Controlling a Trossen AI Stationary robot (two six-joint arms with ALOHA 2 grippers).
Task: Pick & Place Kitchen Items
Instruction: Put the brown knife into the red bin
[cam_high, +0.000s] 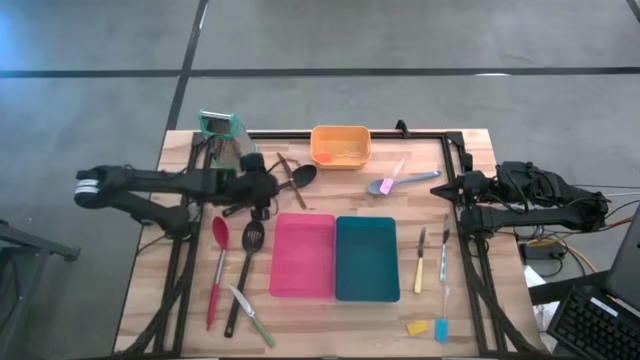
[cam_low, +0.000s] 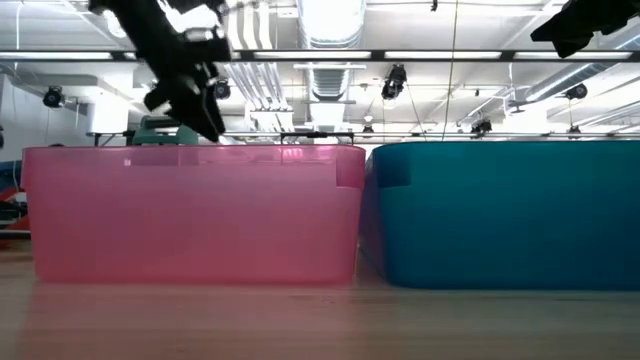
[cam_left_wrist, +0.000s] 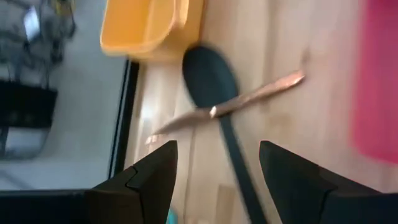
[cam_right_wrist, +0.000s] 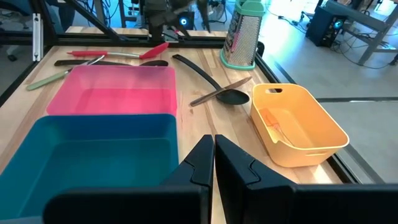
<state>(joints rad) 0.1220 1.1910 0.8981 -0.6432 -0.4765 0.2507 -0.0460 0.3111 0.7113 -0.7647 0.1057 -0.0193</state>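
A black spoon (cam_high: 303, 176) lies on the table left of the orange tub, and a thin copper-coloured stick (cam_left_wrist: 261, 93) lies across its neck. My left gripper (cam_high: 272, 190) is open well above the spoon's handle. In the left wrist view its fingers (cam_left_wrist: 149, 180) stand on either side of the handle (cam_left_wrist: 236, 168) without touching it. A red spoon (cam_high: 218, 262), a black slotted spatula (cam_high: 248, 268) and a green-handled knife (cam_high: 252, 316) lie left of the pink bin. A lilac spoon (cam_high: 398, 182) and slim knives (cam_high: 421, 262) lie to the right. My right gripper (cam_right_wrist: 212, 155) is shut and waits at the table's right edge.
A pink bin (cam_high: 303, 290) and a teal bin (cam_high: 367, 292) stand side by side mid-table. An orange tub (cam_high: 340, 146) stands at the far edge, and a metal grater with a teal top (cam_high: 222, 135) at the far left. Small yellow and blue pieces (cam_high: 417, 327) lie near the front right.
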